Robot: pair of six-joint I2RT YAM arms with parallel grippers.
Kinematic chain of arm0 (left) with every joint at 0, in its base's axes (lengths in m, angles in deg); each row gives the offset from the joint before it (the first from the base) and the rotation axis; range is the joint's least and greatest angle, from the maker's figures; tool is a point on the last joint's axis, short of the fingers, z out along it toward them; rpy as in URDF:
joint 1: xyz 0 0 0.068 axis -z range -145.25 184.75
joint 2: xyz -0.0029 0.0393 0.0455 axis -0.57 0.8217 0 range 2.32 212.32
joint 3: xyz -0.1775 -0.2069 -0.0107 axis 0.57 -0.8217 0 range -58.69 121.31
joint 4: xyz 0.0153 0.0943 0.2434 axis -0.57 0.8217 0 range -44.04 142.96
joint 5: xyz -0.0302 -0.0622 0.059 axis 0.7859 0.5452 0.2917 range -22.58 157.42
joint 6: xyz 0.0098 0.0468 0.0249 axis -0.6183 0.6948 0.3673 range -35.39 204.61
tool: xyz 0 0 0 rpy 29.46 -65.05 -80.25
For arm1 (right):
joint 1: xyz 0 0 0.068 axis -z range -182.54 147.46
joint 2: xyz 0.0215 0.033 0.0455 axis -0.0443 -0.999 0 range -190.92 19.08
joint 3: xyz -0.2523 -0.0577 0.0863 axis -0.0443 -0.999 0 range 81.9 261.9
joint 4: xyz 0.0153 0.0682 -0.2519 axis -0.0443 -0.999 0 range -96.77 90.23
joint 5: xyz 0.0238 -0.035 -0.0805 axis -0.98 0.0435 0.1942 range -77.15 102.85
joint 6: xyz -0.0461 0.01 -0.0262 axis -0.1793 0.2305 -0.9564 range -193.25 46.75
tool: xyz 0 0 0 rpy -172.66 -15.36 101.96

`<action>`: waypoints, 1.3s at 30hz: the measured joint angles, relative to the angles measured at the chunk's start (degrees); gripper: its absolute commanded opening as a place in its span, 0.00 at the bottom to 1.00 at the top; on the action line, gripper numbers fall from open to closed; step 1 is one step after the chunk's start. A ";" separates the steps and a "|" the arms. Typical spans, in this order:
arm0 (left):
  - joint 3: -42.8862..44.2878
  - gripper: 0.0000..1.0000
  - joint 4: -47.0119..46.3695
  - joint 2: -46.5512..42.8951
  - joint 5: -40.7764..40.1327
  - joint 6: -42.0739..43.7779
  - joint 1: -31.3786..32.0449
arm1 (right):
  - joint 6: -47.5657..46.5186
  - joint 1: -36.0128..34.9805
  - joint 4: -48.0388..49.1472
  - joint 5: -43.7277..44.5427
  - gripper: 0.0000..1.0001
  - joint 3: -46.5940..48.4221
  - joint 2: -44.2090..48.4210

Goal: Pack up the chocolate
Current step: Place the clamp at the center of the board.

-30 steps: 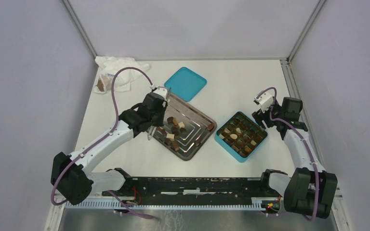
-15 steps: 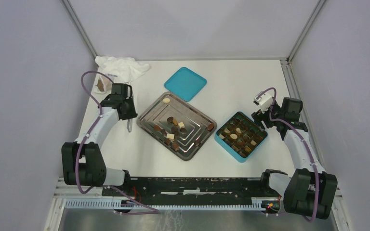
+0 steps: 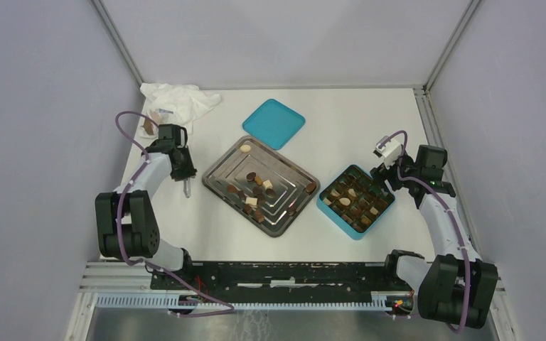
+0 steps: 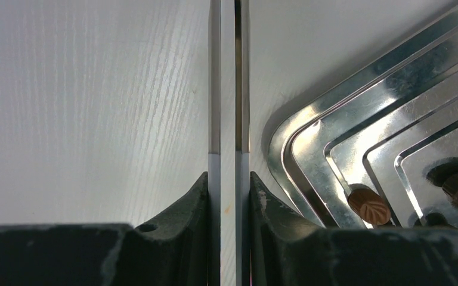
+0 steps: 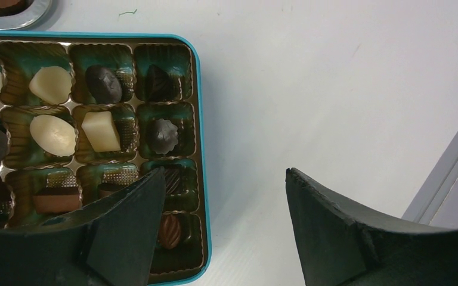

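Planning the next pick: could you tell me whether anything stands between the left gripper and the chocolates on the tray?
Nothing visible does: the left gripper hangs over the table beside the tray, with only its low rim before the chocolates.

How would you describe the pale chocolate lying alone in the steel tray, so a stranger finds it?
Find the steel tray in the middle of the table. Look at its far corner, beside the teal lid. One pale chocolate lies there alone; the other pieces crowd together nearer the tray's centre.
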 measured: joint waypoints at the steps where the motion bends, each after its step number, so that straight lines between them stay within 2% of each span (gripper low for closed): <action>1: 0.00 0.28 -0.17 0.28 0.00 0.00 0.00 | -0.07 0.00 -0.13 -0.33 0.79 0.00 0.13; 12: 0.00 0.34 -0.68 5.03 -0.46 0.00 -0.52 | -0.09 0.00 -1.03 -2.40 0.79 0.00 0.57; 17: -0.04 0.43 -0.46 8.07 -0.42 0.00 -0.74 | -0.09 0.00 -1.18 -2.89 0.79 0.00 1.51; 29: -0.33 0.57 -0.13 9.20 -0.44 0.00 -0.74 | -0.26 0.15 -1.36 -3.72 0.81 0.00 2.75; 33: -0.33 0.65 -0.15 9.20 -0.50 0.00 -0.74 | -0.50 0.42 -1.33 -3.78 0.81 0.00 3.67; 39: -0.33 0.69 -0.04 8.90 -1.05 0.00 -0.74 | -1.14 0.81 -1.36 -3.91 0.82 0.00 4.37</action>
